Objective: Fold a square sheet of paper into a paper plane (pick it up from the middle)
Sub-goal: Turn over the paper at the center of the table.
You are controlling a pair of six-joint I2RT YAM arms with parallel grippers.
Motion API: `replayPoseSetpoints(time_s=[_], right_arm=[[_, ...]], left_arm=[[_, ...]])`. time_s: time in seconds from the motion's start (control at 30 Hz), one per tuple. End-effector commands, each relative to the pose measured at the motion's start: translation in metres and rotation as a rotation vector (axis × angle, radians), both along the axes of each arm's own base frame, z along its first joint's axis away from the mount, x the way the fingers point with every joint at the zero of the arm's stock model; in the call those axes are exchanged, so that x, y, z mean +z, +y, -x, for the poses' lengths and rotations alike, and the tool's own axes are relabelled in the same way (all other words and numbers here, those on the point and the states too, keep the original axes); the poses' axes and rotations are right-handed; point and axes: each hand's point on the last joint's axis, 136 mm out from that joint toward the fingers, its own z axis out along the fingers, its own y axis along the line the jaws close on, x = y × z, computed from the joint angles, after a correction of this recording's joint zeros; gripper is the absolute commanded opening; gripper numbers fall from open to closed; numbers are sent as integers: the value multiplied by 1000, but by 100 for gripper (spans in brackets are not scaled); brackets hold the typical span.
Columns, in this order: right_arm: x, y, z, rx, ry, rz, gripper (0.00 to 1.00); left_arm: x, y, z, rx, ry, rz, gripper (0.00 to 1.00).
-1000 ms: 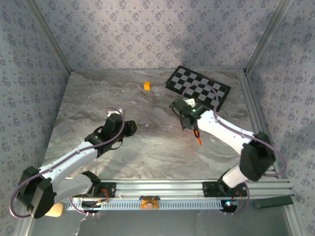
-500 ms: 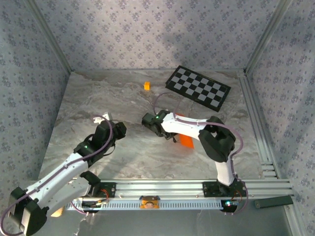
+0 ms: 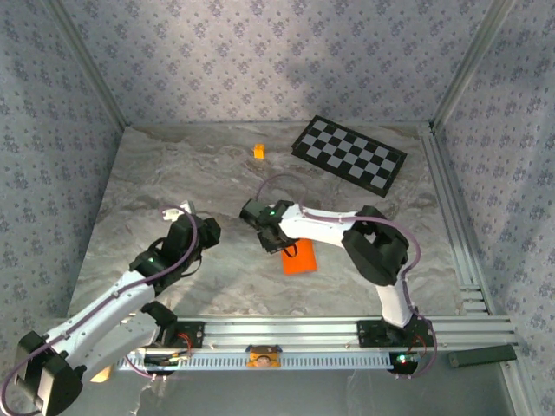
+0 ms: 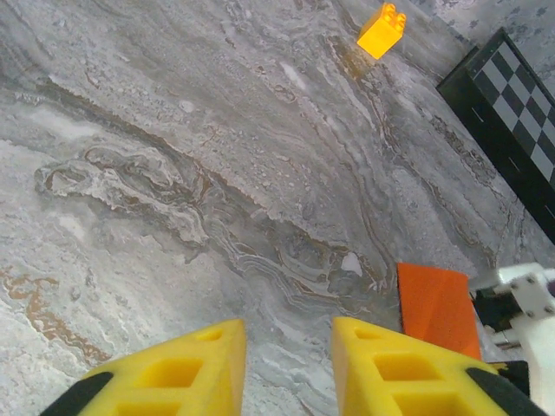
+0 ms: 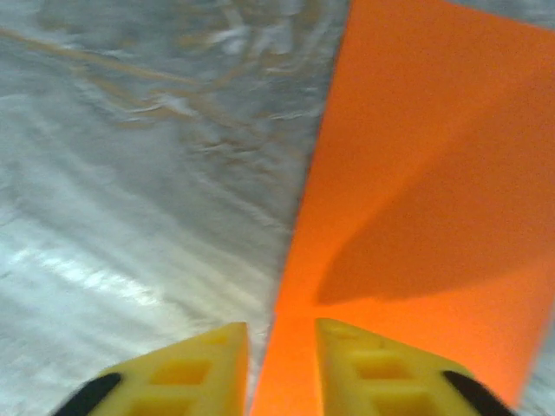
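The square sheet of paper (image 3: 300,259) is bright orange and lies folded flat on the marble table (image 3: 173,173), near the middle. My right gripper (image 3: 282,244) hangs low over the sheet's upper left edge. In the right wrist view the paper (image 5: 416,173) covers the right half, and its straight edge runs down into the gap of the gripper (image 5: 282,347), whose jaws stand apart and open. My left gripper (image 3: 217,231) is off to the left of the sheet. It is open (image 4: 289,347) over bare table, with the paper (image 4: 438,308) ahead and to its right.
A small orange-yellow cube (image 3: 258,151) (image 4: 381,29) sits toward the back of the table. A black-and-white checkered board (image 3: 349,155) (image 4: 512,113) lies at the back right. Patterned walls enclose the table, and a metal rail (image 3: 286,331) runs along the near edge.
My right arm swung from the back right to the table's centre and its jaws opened. The paper, earlier hanging edge-on below that gripper, now lies flat. My left arm drew back slightly.
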Motion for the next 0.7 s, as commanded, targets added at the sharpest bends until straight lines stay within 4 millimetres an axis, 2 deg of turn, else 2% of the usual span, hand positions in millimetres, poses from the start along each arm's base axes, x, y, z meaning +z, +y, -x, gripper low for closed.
replayPoseSetpoints(time_s=[0.0, 0.07, 0.13, 0.23, 0.3, 0.47, 0.67], right_arm=[[34, 27, -4, 10, 20, -324, 42], [44, 18, -4, -6, 12, -421, 48], [57, 8, -7, -30, -6, -513, 63], [67, -20, -14, -102, -24, -593, 77], [71, -40, -20, -154, -38, -623, 98], [68, -89, -29, -315, -83, -639, 98], [58, -116, -28, -393, -144, -720, 92]], left_arm=[[2, -2, -3, -29, 8, -24, 35], [-1, -8, -5, -68, 29, -39, 40], [-4, -15, -8, -110, 57, -42, 45], [-8, -32, -13, -187, 90, -41, 51], [-10, -41, -16, -223, 109, -39, 54], [-17, -62, -23, -291, 144, -5, 56], [-38, -95, -25, -393, 245, 73, 51]])
